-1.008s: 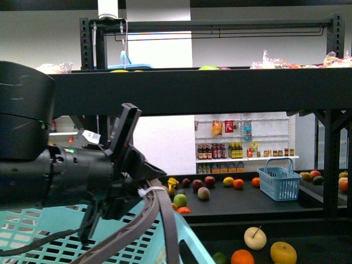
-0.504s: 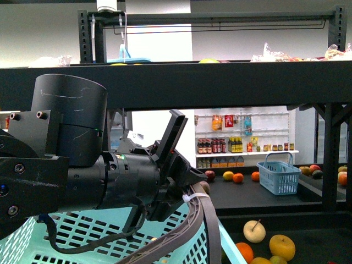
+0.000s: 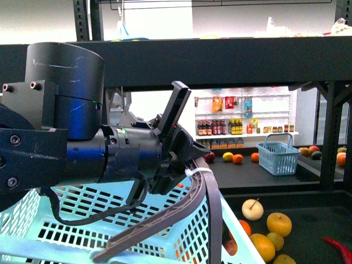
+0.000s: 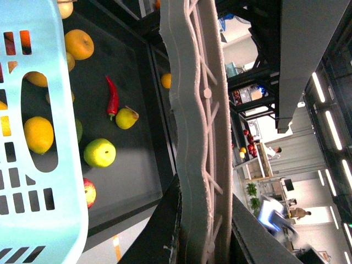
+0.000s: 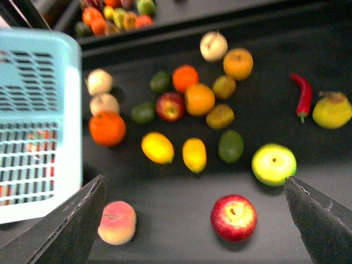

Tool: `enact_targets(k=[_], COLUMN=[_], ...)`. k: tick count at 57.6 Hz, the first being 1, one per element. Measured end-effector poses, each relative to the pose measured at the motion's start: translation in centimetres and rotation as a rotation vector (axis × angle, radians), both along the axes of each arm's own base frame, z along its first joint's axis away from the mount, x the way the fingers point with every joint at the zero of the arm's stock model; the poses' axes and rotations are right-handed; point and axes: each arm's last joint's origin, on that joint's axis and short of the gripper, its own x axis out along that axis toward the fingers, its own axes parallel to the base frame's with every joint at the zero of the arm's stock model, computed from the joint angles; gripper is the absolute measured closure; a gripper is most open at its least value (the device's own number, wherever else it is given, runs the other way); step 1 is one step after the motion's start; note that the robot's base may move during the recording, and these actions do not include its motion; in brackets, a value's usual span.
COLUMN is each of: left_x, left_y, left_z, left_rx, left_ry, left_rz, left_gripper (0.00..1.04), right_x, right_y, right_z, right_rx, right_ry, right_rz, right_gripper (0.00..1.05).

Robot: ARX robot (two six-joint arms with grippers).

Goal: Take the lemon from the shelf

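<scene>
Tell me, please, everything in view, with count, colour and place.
Shelf: one, black, across the front view.
Big basket: one, turquoise, hanging by its grey handle.
Small basket: one, blue, further back.
Lemons: two, yellow, side by side on the shelf.
Chilli: one, red, at the cluster's edge.
Apples: two red, one green, near the lemons.
Other fruit: a dozen or more, mixed colours, around them.
Bottles: many, dark, on white shelves behind.
Left gripper: one, black, shut on the handle.
Right gripper: one, black, open above the fruit.
</scene>
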Motion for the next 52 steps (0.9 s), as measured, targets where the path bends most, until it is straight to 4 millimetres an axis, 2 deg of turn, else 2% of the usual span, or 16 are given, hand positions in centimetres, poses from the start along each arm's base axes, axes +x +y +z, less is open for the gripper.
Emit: enact_targets(k=[2, 5, 10, 19, 26, 37, 43, 52], left_x=[0.0, 0.0, 0.0, 0.0, 0.0, 0.0, 0.0, 0.0], left_y=[0.0, 0.0, 0.0, 0.0, 0.0, 0.0, 0.0, 0.0], left_z=[0.0, 0.0, 0.0, 0.0, 0.0, 0.0, 0.0, 0.0], left_rx=[0.000, 0.001, 0.000, 0.000, 0.001, 0.001, 0.000, 0.000], left_ry=[0.000, 0.000, 0.000, 0.001, 0.000, 0.000, 0.000, 0.000], left_rz=[-0.001, 0.000, -0.002, -0.002, -0.001, -0.001, -0.002, -0.002], left_gripper=[0.93, 0.93, 0.93, 0.93, 0.93, 0.93, 0.93, 0.93], right_x=[2.6, 5.4, 8.5, 13.1, 15.4, 18.5, 19.6, 21.1], right_y=[-0.5, -0.6, 0.0, 2.8, 4.3, 4.8, 5.0, 5.7], right_z=[-2.3, -4.8, -7.6, -11.6, -14.2, -19.4, -20.7, -21.5], right_rx=[-0.008, -0.047, -0.065, -0.101, -0.140, -0.203, -0.204, -0.203], right_ry=[0.076, 0.143, 0.202, 0.243, 0.265, 0.293, 0.284, 0.267], right_rz=[0.000, 0.008, 0.049, 0.133, 0.155, 0.129, 0.124, 0.121], right_gripper=[0.07, 0.07, 0.07, 0.07, 0.07, 0.07, 0.07, 0.07])
